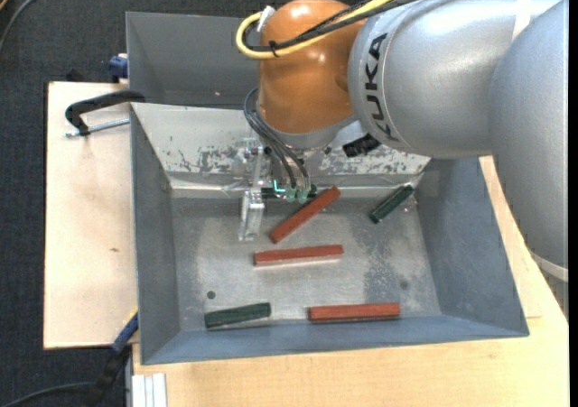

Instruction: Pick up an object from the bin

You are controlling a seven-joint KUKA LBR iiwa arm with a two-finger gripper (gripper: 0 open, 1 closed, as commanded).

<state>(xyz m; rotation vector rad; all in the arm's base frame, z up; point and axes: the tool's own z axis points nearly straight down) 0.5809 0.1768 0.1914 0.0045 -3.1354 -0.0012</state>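
My gripper (250, 218) hangs below the orange wrist cover at the back of the bin, near the back wall. One clear plastic finger (250, 212) shows, pointing down to the floor just left of a tilted red-brown bar (304, 213). The other finger is hidden under the wrist. The jaws look spread, with nothing visible between them. The tilted bar's lower end lies close to the visible finger, and its upper end points toward the back right. A second red-brown bar (298, 255) lies flat just in front of the gripper.
A third red-brown bar (353, 312) and a dark green bar (237, 315) lie along the front wall. Another dark green bar (390, 204) leans at the back right. The arm covers the bin's upper right.
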